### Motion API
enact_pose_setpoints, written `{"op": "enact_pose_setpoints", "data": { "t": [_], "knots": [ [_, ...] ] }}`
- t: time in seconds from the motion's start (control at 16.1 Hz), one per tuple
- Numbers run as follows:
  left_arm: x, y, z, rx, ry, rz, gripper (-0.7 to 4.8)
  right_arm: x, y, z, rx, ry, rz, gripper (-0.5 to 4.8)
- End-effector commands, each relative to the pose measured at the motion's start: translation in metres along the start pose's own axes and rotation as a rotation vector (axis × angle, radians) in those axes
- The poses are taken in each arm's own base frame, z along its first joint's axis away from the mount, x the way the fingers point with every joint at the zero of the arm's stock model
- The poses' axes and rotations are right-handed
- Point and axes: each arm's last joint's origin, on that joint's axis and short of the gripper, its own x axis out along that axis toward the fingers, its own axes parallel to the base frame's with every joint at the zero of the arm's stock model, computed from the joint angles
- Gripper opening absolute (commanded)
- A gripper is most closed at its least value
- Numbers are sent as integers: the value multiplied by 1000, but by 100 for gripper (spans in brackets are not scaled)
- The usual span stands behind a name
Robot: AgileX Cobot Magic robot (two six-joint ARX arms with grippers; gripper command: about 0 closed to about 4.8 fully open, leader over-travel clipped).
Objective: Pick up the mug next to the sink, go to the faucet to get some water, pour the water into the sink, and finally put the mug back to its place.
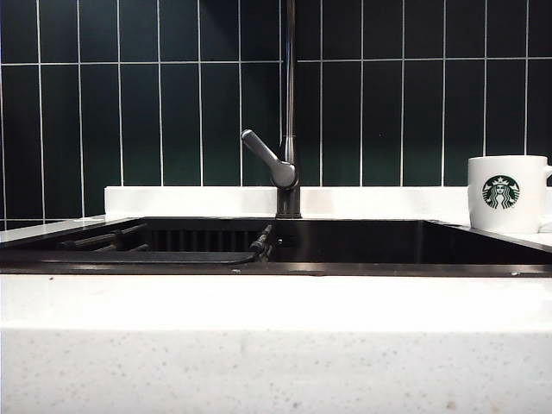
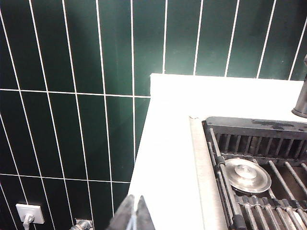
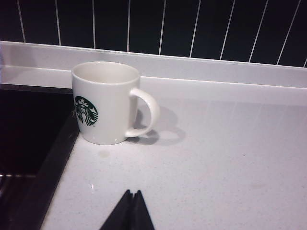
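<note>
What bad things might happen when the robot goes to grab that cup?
The mug stands right at the sink edge, so a nudge from the right gripper, its jaws shut now, might tip it in. Its handle faces away from the sink, so gripping may be awkward. Lifting it, it might bump the faucet.

The mug (image 3: pixel 105 103), white with a round green logo, stands upright and empty on the worktop (image 3: pixel 216 158) just beside the sink (image 1: pixel 345 246), its handle turned away from the basin. The sink is wide, dark and rectangular. The faucet (image 1: pixel 290 103) rises slim and dark behind it, its grey lever (image 1: pixel 267 157) angled upward.
</note>
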Motion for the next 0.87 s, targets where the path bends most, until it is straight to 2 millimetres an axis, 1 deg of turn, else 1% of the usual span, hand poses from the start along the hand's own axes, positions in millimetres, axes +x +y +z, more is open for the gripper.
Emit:
{"op": "enact_pose_setpoints", "data": {
  "t": [0.06,0.43,0.56,0.75,0.87],
  "knots": [
    [0,-1,3,-4,-29,-31,-6,0,0,5,76,-64,-5,-8],
    [-1,-2,5,-10,-36,-73,-6,-1,-1,10,175,-98,-2,-9],
    [-3,-3,19,-117,-71,-91,-6,-4,-3,25,181,-126,-13,-9],
    [-10,-4,47,-101,-149,-150,-6,-14,-9,55,187,-156,-75,-9],
    [-10,-5,55,-85,-151,-172,-6,-16,-12,70,170,-153,-87,-9]
  ]
}}
